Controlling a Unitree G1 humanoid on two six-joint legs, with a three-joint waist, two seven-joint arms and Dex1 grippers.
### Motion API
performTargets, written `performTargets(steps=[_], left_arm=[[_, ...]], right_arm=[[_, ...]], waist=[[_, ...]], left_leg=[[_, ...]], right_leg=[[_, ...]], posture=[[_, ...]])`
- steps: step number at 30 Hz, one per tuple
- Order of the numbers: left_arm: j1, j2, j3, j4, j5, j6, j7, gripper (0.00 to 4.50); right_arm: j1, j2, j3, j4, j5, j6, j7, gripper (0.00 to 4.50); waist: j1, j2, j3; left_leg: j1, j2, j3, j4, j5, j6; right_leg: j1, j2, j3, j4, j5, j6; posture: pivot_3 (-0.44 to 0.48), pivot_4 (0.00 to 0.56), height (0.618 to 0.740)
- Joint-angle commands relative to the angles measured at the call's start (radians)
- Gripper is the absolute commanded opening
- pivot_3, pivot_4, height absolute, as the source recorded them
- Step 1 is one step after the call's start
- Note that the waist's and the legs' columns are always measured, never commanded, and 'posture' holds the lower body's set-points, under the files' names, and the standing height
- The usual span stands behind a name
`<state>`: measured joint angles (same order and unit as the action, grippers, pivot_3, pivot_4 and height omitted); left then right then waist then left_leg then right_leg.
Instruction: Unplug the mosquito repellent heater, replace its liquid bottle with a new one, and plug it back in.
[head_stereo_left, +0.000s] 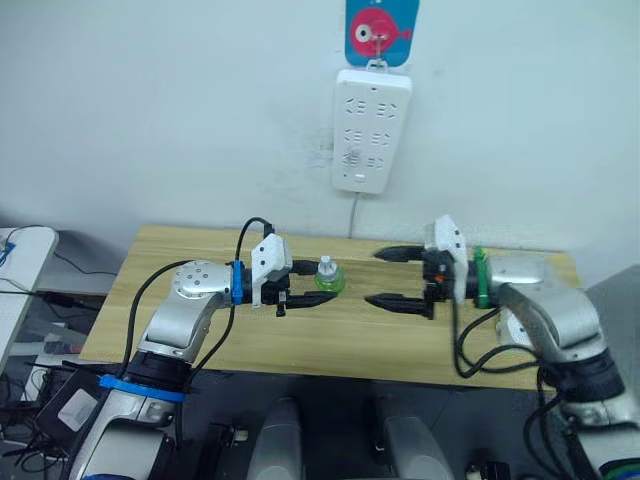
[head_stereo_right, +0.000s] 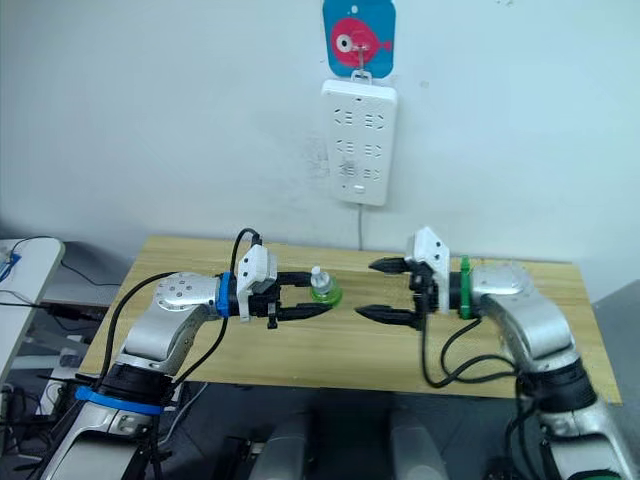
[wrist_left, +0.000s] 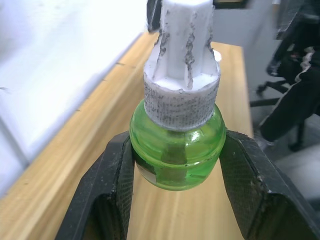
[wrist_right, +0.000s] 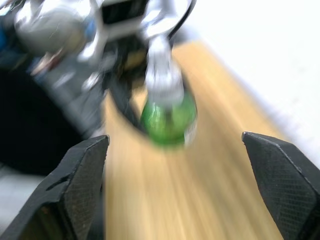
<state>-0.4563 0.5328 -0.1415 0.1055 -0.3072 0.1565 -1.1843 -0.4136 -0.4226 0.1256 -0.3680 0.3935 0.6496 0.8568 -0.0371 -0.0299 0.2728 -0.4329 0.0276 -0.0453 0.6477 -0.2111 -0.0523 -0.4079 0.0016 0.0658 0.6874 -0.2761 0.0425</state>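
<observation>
A: Where is the liquid bottle (wrist_left: 176, 150) held?
B: Clamped upright in the left end effector (head_stereo_left: 312, 285), above the desk (head_stereo_left: 340, 345).
A: The right end effector (head_stereo_left: 392, 278)?
B: Spread wide, nothing gripped, facing the bottle.

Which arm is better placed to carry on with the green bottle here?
Left. The left gripper has its jaws on both sides of the green bottle. The right gripper hangs open, apart from the bottle, with nothing between its jaws.
</observation>
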Motion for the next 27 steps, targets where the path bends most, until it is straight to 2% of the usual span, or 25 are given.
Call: performTargets(steps=[1, 4, 9, 12, 19, 20, 23, 27], left_arm=[[-0.009, -0.010, -0.001, -0.029, -0.006, 0.008, 0.005, 2.16], [-0.023, -0.014, -0.010, -0.026, -0.007, 0.012, -0.008, 2.16], [-0.041, -0.013, -0.019, -0.017, -0.009, 0.014, -0.033, 2.16], [-0.043, -0.016, -0.024, -0.020, -0.008, 0.016, -0.042, 2.16], [-0.032, -0.017, -0.026, -0.032, -0.005, 0.006, -0.041, 2.16], [-0.027, -0.015, -0.027, -0.039, -0.007, 0.008, -0.043, 2.16], [-0.013, -0.008, -0.034, -0.065, -0.016, 0.010, -0.062, 2.16], [0.025, 0.026, -0.070, -0.164, -0.053, 0.027, -0.160, 2.16]], right_arm=[[0.023, 0.091, 0.056, -0.118, -0.064, 0.015, -0.197, 4.47], [0.030, 0.143, 0.086, -0.122, -0.077, 0.039, -0.263, 4.47], [0.017, 0.156, 0.080, -0.105, -0.059, 0.071, -0.294, 4.47], [0.019, 0.145, 0.080, -0.107, -0.035, 0.088, -0.278, 3.89], [0.018, 0.114, 0.082, -0.124, 0.010, 0.117, -0.245, 1.30], [0.017, 0.105, 0.083, -0.124, 0.018, 0.121, -0.235, 1.06], [-0.002, 0.071, 0.096, -0.102, 0.033, 0.105, -0.172, 1.06], [-0.102, -0.023, 0.142, 0.063, 0.075, -0.086, 0.199, 1.06]], waist=[[0.002, 0.000, -0.003], [0.004, 0.000, -0.013], [0.005, 0.000, -0.020], [0.004, -0.001, -0.021], [0.004, -0.001, -0.021], [0.004, -0.001, -0.021], [0.004, -0.001, -0.021], [0.001, -0.001, -0.021]], left_leg=[[0.000, 0.000, 0.000, 0.000, 0.000, 0.000], [0.000, -0.001, 0.000, 0.000, 0.000, 0.000], [0.000, -0.001, 0.001, 0.000, 0.000, 0.001], [0.000, 0.000, 0.000, 0.000, 0.000, 0.001], [0.000, 0.000, 0.000, 0.000, 0.000, 0.001], [0.000, 0.000, 0.000, 0.000, 0.000, 0.001], [0.000, 0.000, 0.000, 0.000, 0.000, 0.001], [0.000, 0.000, 0.000, 0.000, 0.000, 0.001]], right_leg=[[0.000, 0.000, 0.000, 0.001, 0.000, 0.000], [0.000, 0.004, 0.000, 0.001, 0.000, 0.000], [0.000, 0.004, 0.001, 0.000, 0.000, 0.000], [0.000, 0.005, 0.000, 0.000, 0.000, -0.001], [0.000, 0.005, 0.000, 0.001, -0.001, -0.001], [0.000, 0.005, 0.000, 0.001, -0.001, -0.001], [0.000, 0.005, 0.000, 0.001, -0.001, -0.001], [0.000, 0.006, 0.000, 0.001, -0.001, -0.001]], posture=[[-0.007, 0.162, 0.740], [-0.013, 0.162, 0.740], [-0.019, 0.165, 0.740], [-0.019, 0.165, 0.740], [-0.011, 0.172, 0.740], [-0.009, 0.174, 0.740], [-0.005, 0.176, 0.740], [-0.019, 0.173, 0.740]])
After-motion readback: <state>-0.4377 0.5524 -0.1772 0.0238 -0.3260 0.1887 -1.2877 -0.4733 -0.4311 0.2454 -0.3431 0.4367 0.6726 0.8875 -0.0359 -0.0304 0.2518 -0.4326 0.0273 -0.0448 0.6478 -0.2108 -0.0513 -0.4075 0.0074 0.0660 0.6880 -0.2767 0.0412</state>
